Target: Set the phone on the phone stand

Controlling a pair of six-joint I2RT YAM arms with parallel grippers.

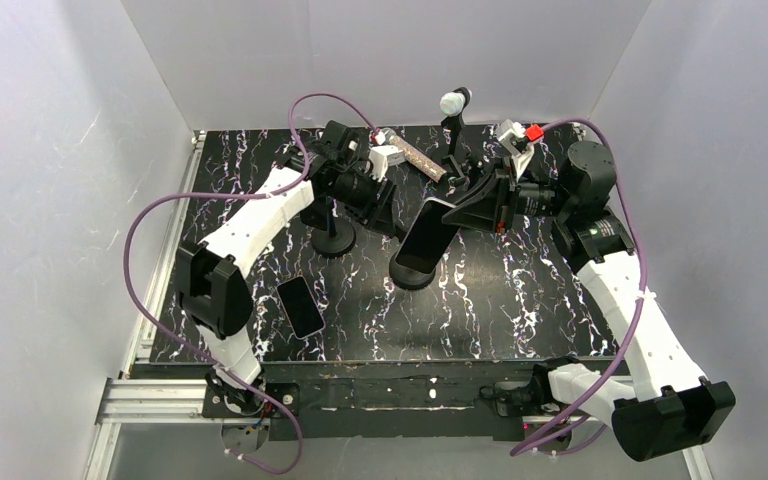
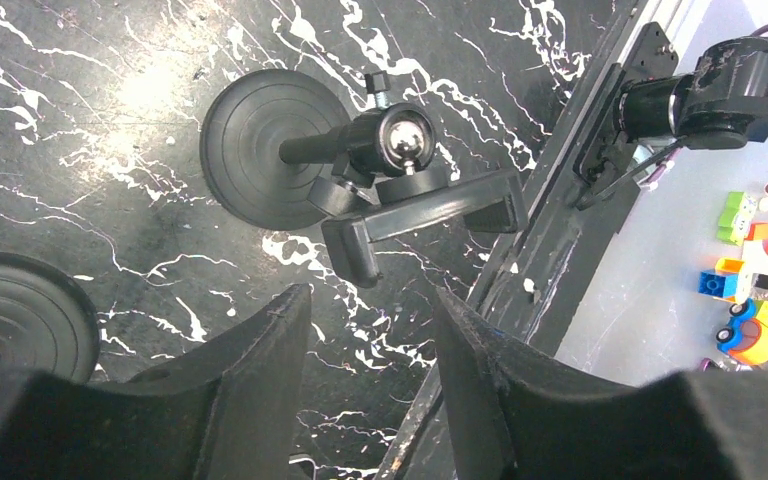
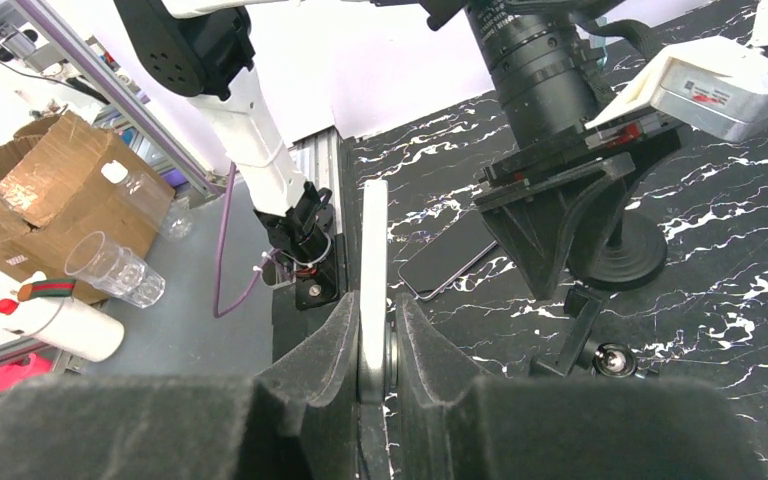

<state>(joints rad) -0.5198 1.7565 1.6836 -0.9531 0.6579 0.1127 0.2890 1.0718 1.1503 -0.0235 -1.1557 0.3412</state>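
- The black marbled table (image 1: 520,300) fills the middle of the overhead view, and everything you need sits in its upper half.
- Your right gripper (image 3: 373,322) is pinched narrow on the phone (image 3: 373,230). It holds the phone edge-on and lifted off the table, just right of centre in the overhead frame.
- Your left gripper (image 2: 370,300) is partly open with nothing between the fingers. It hovers above the phone stand (image 2: 355,150) near the centre of the overhead view.
- That stand is a round base with a short post, a shiny ball joint and a clamp cradle (image 2: 430,205) tipped toward the right of the left wrist frame.
- A second round base (image 1: 410,272) lies to the left of that stand in the overhead view. You cannot tell from these views whether it carries a cradle.
- A spare phone (image 1: 300,305) lies flat at lower left of the table, well apart from both grippers.
- The step in hand looks like the carry: the phone is gripped but not yet seated.
- Next, bring it toward the cradle and turn its flat back to face the cradle.
- Lower its bottom edge into the lip, and release only once it rests there.
- Consider steadying the stand with your empty left gripper so it does not tip.
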